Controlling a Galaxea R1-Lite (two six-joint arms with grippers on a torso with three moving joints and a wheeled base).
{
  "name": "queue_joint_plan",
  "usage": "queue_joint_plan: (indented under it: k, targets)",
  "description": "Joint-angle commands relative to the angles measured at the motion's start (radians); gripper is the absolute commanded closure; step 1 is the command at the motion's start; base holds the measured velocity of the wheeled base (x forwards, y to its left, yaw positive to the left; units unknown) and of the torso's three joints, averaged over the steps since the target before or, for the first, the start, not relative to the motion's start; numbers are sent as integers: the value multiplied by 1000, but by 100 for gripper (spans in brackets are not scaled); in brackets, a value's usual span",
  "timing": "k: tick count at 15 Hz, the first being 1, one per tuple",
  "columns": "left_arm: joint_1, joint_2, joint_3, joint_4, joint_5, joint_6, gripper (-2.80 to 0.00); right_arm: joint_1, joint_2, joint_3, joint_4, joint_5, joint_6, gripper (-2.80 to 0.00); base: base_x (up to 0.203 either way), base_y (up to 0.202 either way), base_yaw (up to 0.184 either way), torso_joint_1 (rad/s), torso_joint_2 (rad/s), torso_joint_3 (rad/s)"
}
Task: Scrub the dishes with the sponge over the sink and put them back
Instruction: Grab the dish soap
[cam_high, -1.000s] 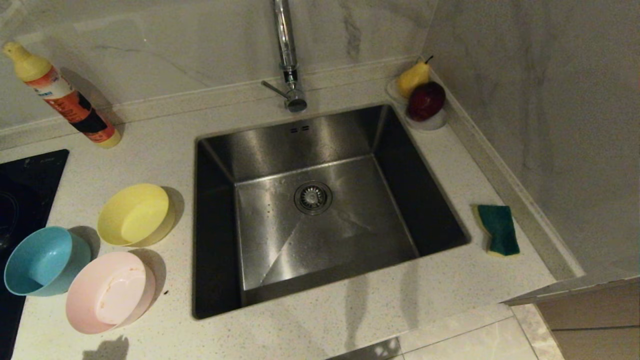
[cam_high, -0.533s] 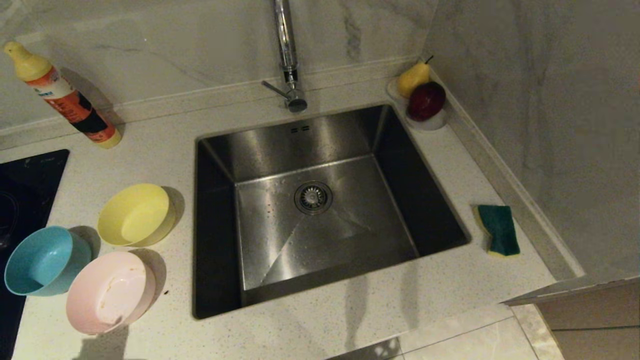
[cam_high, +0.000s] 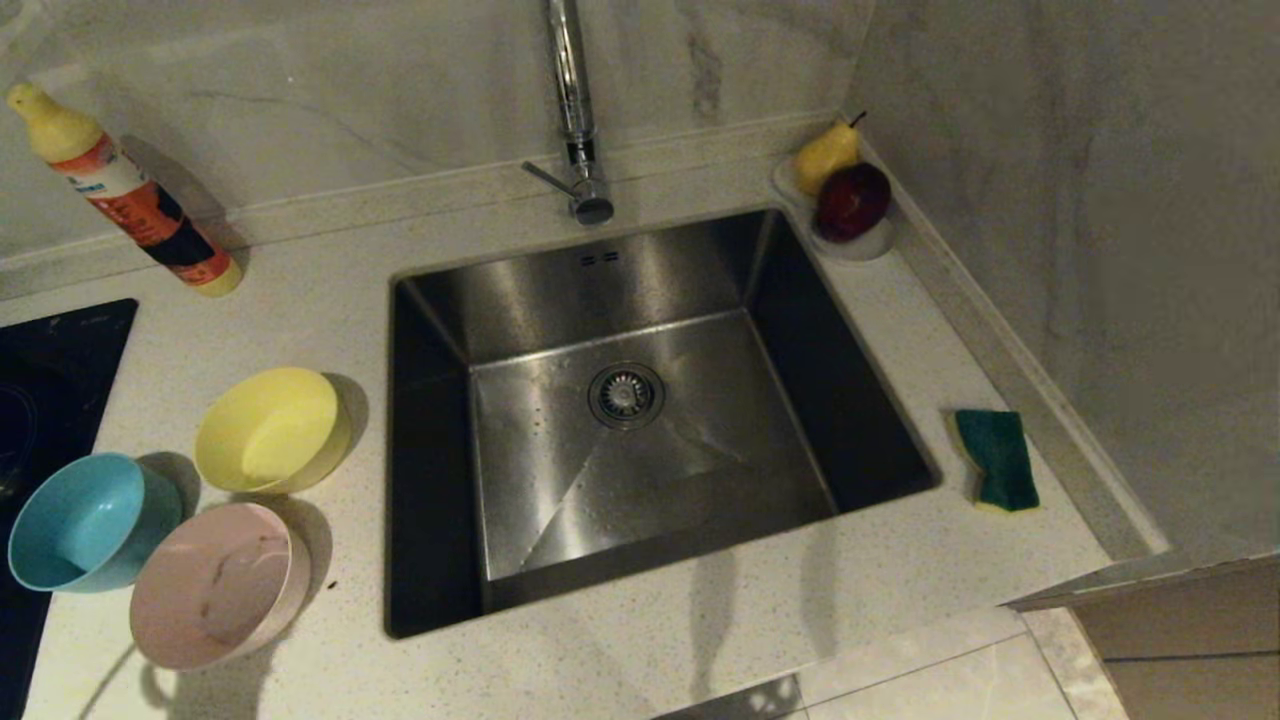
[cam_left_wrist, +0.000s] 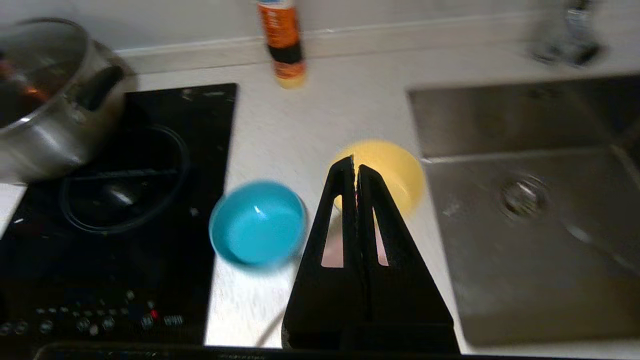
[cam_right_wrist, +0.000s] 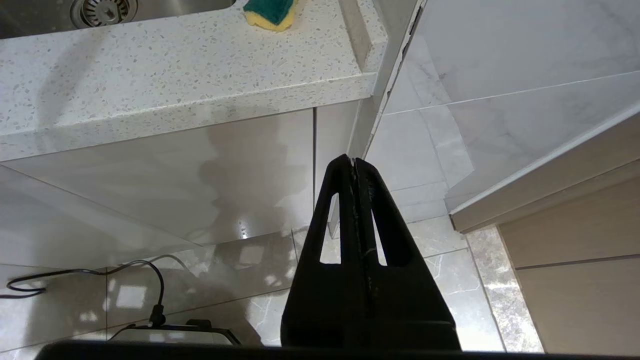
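Three bowls stand on the counter left of the sink (cam_high: 430, 450): yellow (cam_high: 268, 430), light blue (cam_high: 85, 520) and pale pink with brown smears (cam_high: 215, 585). The green-and-yellow sponge (cam_high: 995, 460) lies on the counter right of the sink. Neither gripper shows in the head view. In the left wrist view my left gripper (cam_left_wrist: 356, 167) is shut and empty, hovering above the pink bowl (cam_left_wrist: 334, 247), beside the blue bowl (cam_left_wrist: 257, 225), tips over the yellow bowl (cam_left_wrist: 395, 170). My right gripper (cam_right_wrist: 354, 161) is shut and empty, hanging beyond the counter edge, far from the sponge (cam_right_wrist: 270, 11).
A chrome tap (cam_high: 572, 100) rises behind the sink. An orange bottle (cam_high: 130, 195) leans at the back left. A white dish (cam_high: 860, 248) with fruit fills the back right corner. A black cooktop (cam_left_wrist: 125, 200) carries a steel pot (cam_left_wrist: 45, 100). A wall borders the right.
A shadow has spread from the lower left edge of the head view over the pink bowl, darkening it. Bowls and sponge have not moved.
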Motion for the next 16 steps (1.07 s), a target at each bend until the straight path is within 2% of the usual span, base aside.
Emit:
queue_joint_plan:
  k: [1,3,5,10,13,16]
  targets:
    - [1,265,-32,-116,79,-14,0,2,0,1,0,1,0,0,0,0,0,0,0,0]
    - [1,436,-73,-238,173,-25,0,2,0,-1,0,0,0,0,0,0,0,0,0,0]
    - [2,584,-142,-314,254,-40,0,1,0,1,0,0,0,0,0,0,0,0,0,0]
    - [6,864,-279,-439,387,-87,0,0,0,1,0,0,0,0,0,0,0,0,0,0]
    - [47,992,-343,-520,411,-90,0,1,0,-1,0,0,0,0,0,0,0,0,0,0]
    - [124,1102,-371,-628,408,-91,0,0,0,1,0,0,0,0,0,0,0,0,0,0]
